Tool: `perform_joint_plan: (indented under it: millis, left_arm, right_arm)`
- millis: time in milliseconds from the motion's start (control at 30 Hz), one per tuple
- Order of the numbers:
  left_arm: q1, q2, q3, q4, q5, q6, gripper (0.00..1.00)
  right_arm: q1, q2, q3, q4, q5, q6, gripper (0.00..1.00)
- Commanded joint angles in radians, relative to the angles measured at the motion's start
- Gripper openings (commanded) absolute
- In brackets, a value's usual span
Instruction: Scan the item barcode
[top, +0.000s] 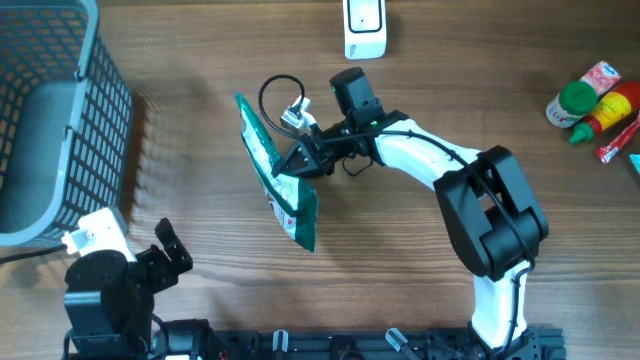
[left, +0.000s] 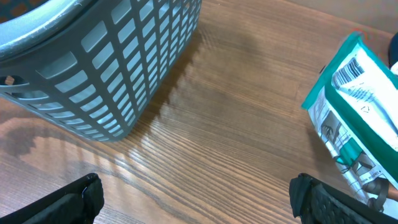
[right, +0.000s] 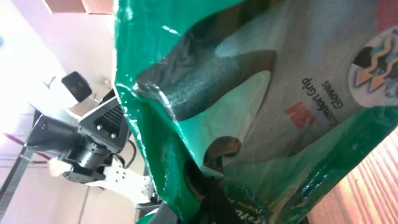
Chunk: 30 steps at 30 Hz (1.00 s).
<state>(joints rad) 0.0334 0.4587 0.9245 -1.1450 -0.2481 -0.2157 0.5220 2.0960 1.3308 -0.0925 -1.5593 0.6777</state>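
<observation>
Pack (top: 280, 185) of gloves, green and white, hangs tilted on edge over the table (top: 200, 300), left of its middle, its long side running from the far left down toward the near edge; the right gripper (top: 305, 158) is clamped on the pack's right edge about halfway along, with its arm reaching in from the near right; whether the pack's lower end touches the wood I cannot tell. In the left wrist view the pack's white face shows at the right, with a barcode (left: 349, 71) near its upper end and a green border around it; in the right wrist view the crumpled green film fills the middle and right of the picture, printed with a grey glove and red and grey lettering. A white scanner (top: 364, 28) stands at the far edge near the middle, apart from the pack and beyond the right gripper; a grey basket (top: 100, 120) sits at the far left corner, well apart from the pack; some bottles (top: 590, 105), red and green, lie at the right edge. The left gripper (top: 172, 252) rests at the near left corner with its jaws spread wide and nothing between them, pointing toward the bare wood between basket and pack.
</observation>
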Motion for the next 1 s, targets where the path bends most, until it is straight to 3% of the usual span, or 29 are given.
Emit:
perform_joint_plan:
  millis: [0,100,300,400,467,700,833,867,967]
  left_arm:
    - [-0.005,-0.003,0.003,0.003,0.005,0.002,1.0]
    - [-0.005,-0.003,0.003,0.003,0.005,0.002,1.0]
    - [-0.005,-0.003,0.003,0.003,0.005,0.002,1.0]
    - [-0.005,-0.003,0.003,0.003,0.005,0.002,1.0]
    - [-0.005,-0.003,0.003,0.003,0.005,0.002,1.0]
    - [-0.005,-0.003,0.003,0.003,0.005,0.002,1.0]
    - [-0.005,-0.003,0.003,0.003,0.005,0.002,1.0]
    - [-0.005,-0.003,0.003,0.003,0.005,0.002,1.0]
    - [-0.005,-0.003,0.003,0.003,0.005,0.002,1.0]
  right_arm:
    - [0.0,-0.015,-0.042,-0.03,0.134,-0.071,0.04]
    - [0.0,0.015,-0.141,-0.056,0.29,-0.015,0.04]
    - [-0.015,0.09,-0.24,0.117,0.158,-0.037,0.04]
    - [-0.055,0.09,-0.24,0.126,0.209,-0.112,0.31]
    - [-0.096,0.09,-0.24,0.103,0.291,-0.134,0.39]
    - [-0.238,0.09,-0.239,0.009,0.394,-0.324,0.83]
    - [-0.233,0.088,-0.238,0.012,0.362,-0.349,0.91]
    - [-0.217,0.086,-0.238,0.012,0.364,-0.368,0.99]
    - [-0.138,0.078,-0.236,0.012,0.52,-0.35,0.99]
